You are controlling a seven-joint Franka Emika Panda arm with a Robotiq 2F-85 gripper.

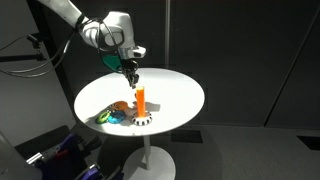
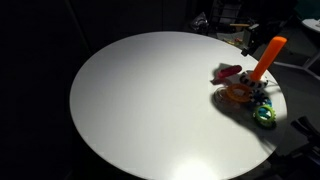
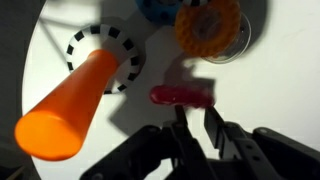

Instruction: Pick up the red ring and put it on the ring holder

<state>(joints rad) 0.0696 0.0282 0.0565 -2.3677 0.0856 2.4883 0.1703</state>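
Observation:
My gripper (image 1: 131,70) hangs above the white round table, just left of the top of the ring holder (image 1: 141,99), an upright orange peg on a checkered base. In the wrist view the fingers (image 3: 195,108) are shut on the red ring (image 3: 182,94), which shows edge-on at their tips and casts a shadow on the table. The peg (image 3: 70,100) leans large at the left of that view, its base (image 3: 105,55) behind it. In an exterior view the red ring (image 2: 228,72) shows just left of the peg (image 2: 266,58); the gripper is lost against the dark there.
A yellow-orange ring (image 1: 120,106) (image 2: 236,93) (image 3: 208,27), a green ring (image 1: 104,118) and a blue ring (image 1: 121,117) lie beside the holder's base. The table (image 1: 180,95) (image 2: 150,110) stands on a single pedestal with dark surroundings.

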